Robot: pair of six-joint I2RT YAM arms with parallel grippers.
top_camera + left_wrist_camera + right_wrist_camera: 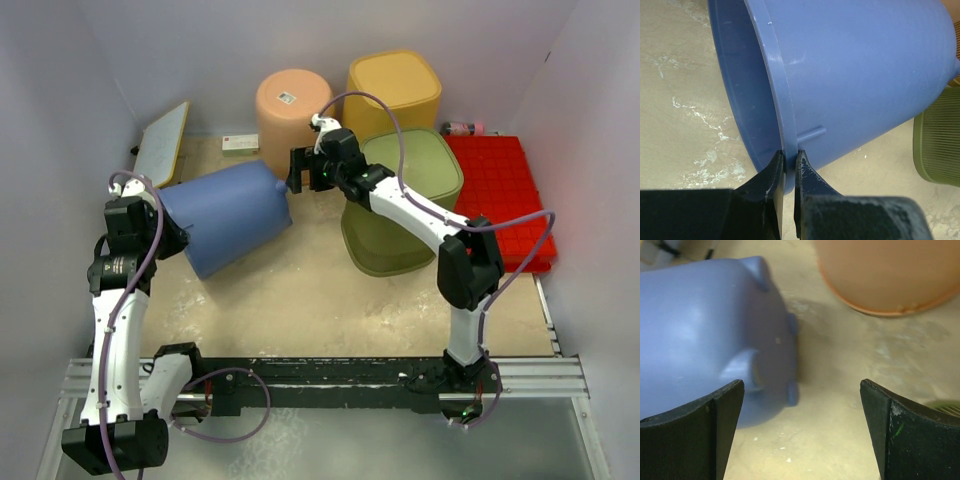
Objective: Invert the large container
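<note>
The large blue container (pixel 225 215) lies on its side on the table, its open mouth toward the left arm and its base toward the right. My left gripper (pixel 172 232) is shut on the container's rim (pixel 785 150), one finger inside and one outside. My right gripper (pixel 297 170) is open and empty, just beside the container's base (pixel 775 340), not touching it. The blue wall fills about half of the left wrist view (pixel 855 75).
An upside-down orange container (pixel 292 105) and a yellow one (pixel 393 90) stand at the back. An olive-green basket (pixel 405 200) sits right of centre under the right arm. A red tray (pixel 500 195) lies at the right, a flat board (pixel 162 140) at the back left.
</note>
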